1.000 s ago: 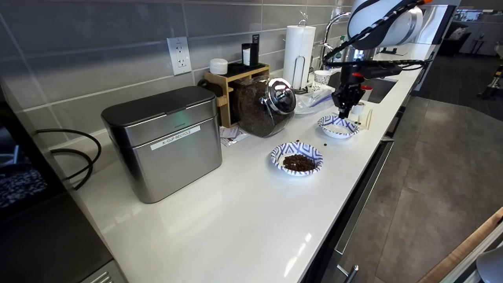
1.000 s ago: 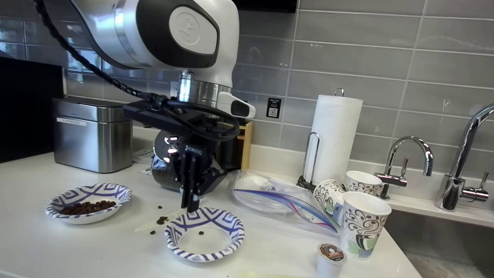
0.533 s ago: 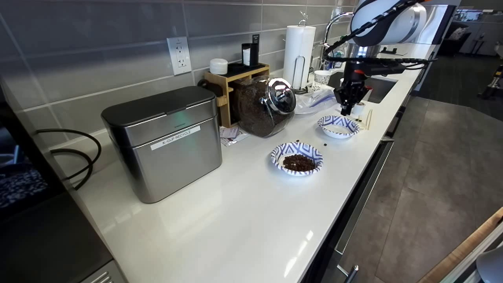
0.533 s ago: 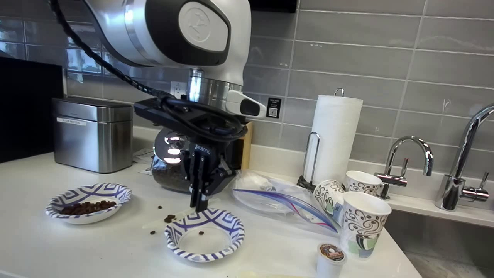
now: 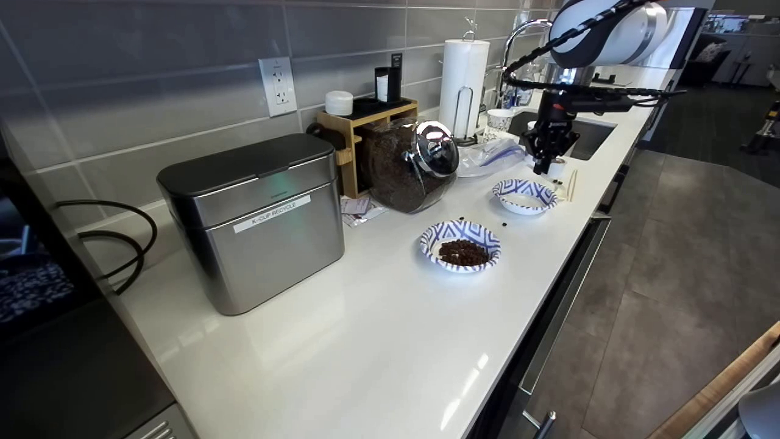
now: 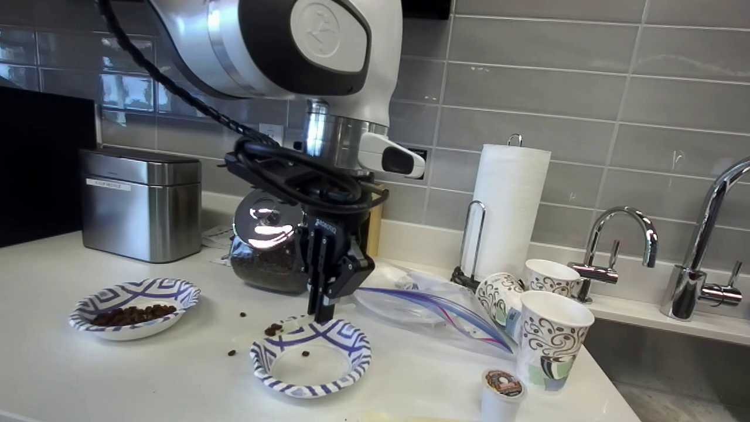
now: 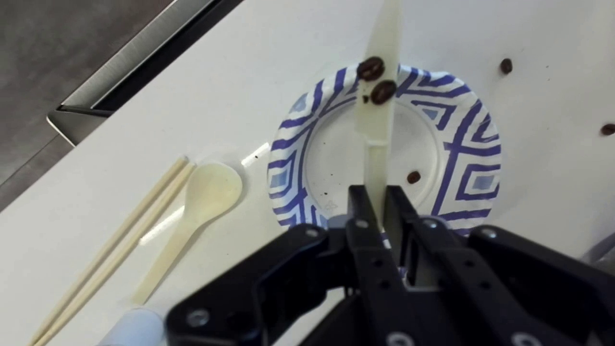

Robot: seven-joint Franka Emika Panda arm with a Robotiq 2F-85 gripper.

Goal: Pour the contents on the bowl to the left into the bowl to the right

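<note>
Wrist view: the gripper [image 7: 378, 193] pinches a pale knife [image 7: 374, 120] with two beans [image 7: 383, 92] on it, stretched straight ahead, tip pointing past the rim of a bowl [image 7: 288, 144]

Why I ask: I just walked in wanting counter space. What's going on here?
The robot's black gripper grips a pale knife with two brown coffee beans on its blade. In the wrist view it crosses in front of a round, blue-and-white paper bowl with one bean inside. A matching bowl holds a heap of beans, and stray beans lie on the glossy white counter. The transfer looks unfinished.
</note>
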